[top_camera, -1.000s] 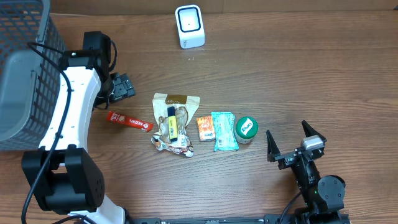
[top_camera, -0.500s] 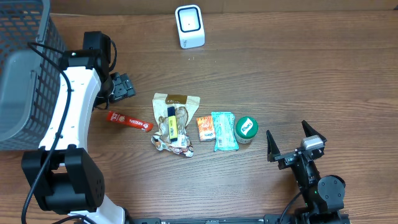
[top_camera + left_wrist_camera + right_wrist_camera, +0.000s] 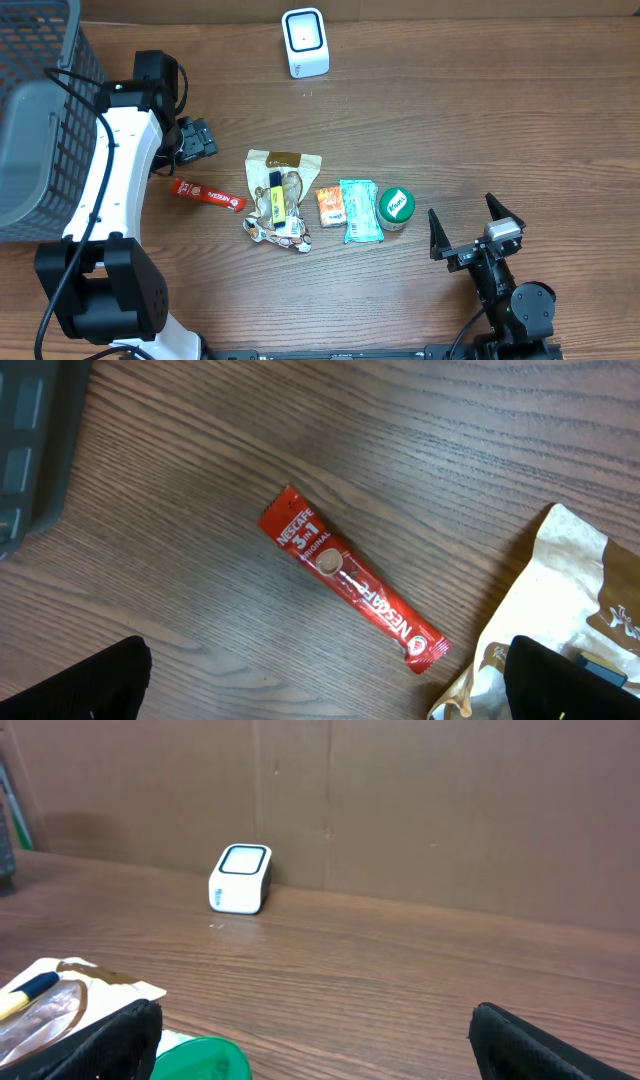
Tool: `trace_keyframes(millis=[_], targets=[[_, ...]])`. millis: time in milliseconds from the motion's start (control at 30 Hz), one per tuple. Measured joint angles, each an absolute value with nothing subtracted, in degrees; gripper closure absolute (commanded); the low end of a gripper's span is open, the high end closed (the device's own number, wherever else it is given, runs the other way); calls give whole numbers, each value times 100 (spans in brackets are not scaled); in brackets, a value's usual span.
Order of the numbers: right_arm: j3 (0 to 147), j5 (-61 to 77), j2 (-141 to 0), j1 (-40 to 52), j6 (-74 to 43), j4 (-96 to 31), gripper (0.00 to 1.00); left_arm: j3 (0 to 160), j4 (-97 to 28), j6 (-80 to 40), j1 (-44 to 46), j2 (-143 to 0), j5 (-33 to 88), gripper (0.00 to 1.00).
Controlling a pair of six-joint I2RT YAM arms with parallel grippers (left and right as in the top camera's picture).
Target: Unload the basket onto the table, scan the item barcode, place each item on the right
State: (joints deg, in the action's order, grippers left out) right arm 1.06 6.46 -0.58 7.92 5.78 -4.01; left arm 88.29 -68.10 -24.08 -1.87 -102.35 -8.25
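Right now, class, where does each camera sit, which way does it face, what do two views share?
Overhead: above the table, facing straight down; both arms, left gripper, right gripper.
Left wrist: faces down at the red coffee stick; own fingers in bottom corners.
Right wrist: low, faces across to the white scanner; own fingers likewise.
Shared: tan pouch, in both wrist views.

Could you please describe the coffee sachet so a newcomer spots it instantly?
Start at the mesh basket, far left. Between the left arm beside it and the beige snack bag lies the Nescafe 3in1 sachet. It alone is a slim red stick.
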Motion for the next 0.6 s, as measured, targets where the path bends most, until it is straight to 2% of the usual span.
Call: trace_keyframes(millis=[300, 433, 600], targets=[[327, 1144, -60, 790, -62, -569, 0, 8829, -6807, -2408, -187, -10235, -825, 0], [1730, 1271, -137, 790, -235, -1500, 0, 8829, -6805, -2408, -187, -10235, -829, 0], [3301, 1352, -458, 790, -364, -1953, 0, 8829, -6805, -2408, -187, -10235, -843, 0]])
